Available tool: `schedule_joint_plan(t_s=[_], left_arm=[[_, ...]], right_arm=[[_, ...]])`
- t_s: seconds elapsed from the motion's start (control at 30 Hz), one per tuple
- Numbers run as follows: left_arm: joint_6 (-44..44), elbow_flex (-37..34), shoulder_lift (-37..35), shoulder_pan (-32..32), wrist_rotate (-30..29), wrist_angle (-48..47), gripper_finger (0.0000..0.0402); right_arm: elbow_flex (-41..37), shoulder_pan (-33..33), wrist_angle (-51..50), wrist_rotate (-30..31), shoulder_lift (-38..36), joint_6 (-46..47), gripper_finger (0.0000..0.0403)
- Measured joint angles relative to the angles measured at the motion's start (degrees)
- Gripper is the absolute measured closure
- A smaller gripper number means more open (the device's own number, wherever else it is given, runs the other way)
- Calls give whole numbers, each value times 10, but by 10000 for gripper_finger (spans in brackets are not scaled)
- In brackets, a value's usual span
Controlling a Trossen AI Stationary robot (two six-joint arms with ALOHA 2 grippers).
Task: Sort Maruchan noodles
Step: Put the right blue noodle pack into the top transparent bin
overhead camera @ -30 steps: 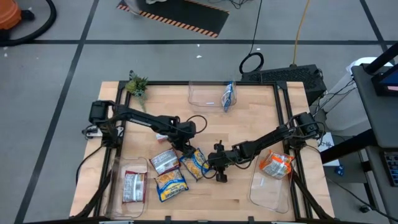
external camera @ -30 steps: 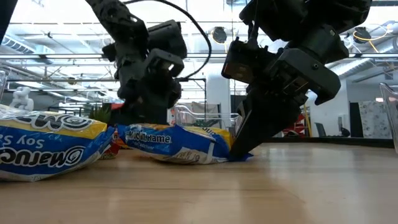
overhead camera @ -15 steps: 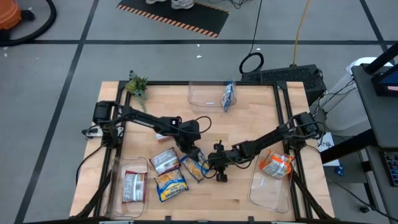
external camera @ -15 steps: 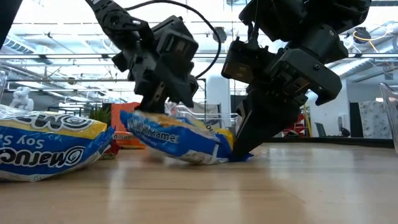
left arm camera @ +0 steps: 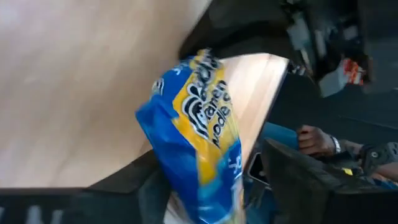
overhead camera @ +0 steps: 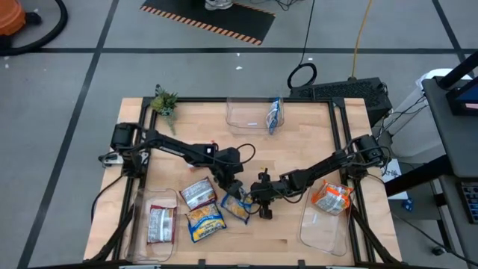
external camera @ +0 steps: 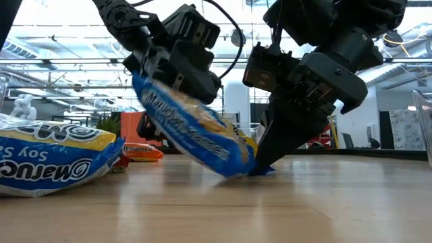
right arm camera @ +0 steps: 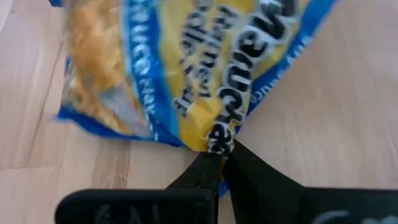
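The left gripper (overhead camera: 232, 186) sits near the middle of the wooden table (overhead camera: 299, 134), its jaws closing on one end of a flat blue-and-yellow plastic Maruchan noodle packet (external camera: 192, 131), which hangs tilted with that end raised and the opposite end down on the tabletop. The right gripper (overhead camera: 262, 196) is just beside it, jaws pinched tight on the low edge of the same packet, the fingertips pressed together over the crimped seam in the right wrist view.

A second blue-and-yellow packet (overhead camera: 205, 221) and a white-and-red packet (overhead camera: 197, 193) lie flat on the table toward the left-front. Another white-and-red packet (overhead camera: 160, 223) lies in the clear plastic bin at the left-front corner (overhead camera: 141, 213). An orange packet (overhead camera: 331, 199) rests in the clear bin at the right-front (overhead camera: 317, 233), and the clear bin at the far edge (overhead camera: 243, 114) holds what looks like a blue-and-white packet (overhead camera: 275, 116) standing on its side.
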Motion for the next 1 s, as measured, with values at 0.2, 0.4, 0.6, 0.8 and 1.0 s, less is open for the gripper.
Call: schedule_joint_plan(t_s=[0.2,0.4,0.6,0.8,1.0], left_arm=[[-14,0,0,-16,-4,12,246],[-24,0,0,-17,-5,11,291],[-59,0,-1,-11,14,28,295],[-87,10,-50,-1,39,60,296],[-83,19,-129,40,1,60,296]], right_arm=[[-1,0,2,4,0,5,397],[-1,0,2,4,0,23,397],[-2,-1,-26,6,-31,78,373],[-2,-9,-106,7,-130,82,315],[-2,-19,-236,66,-264,100,276]])
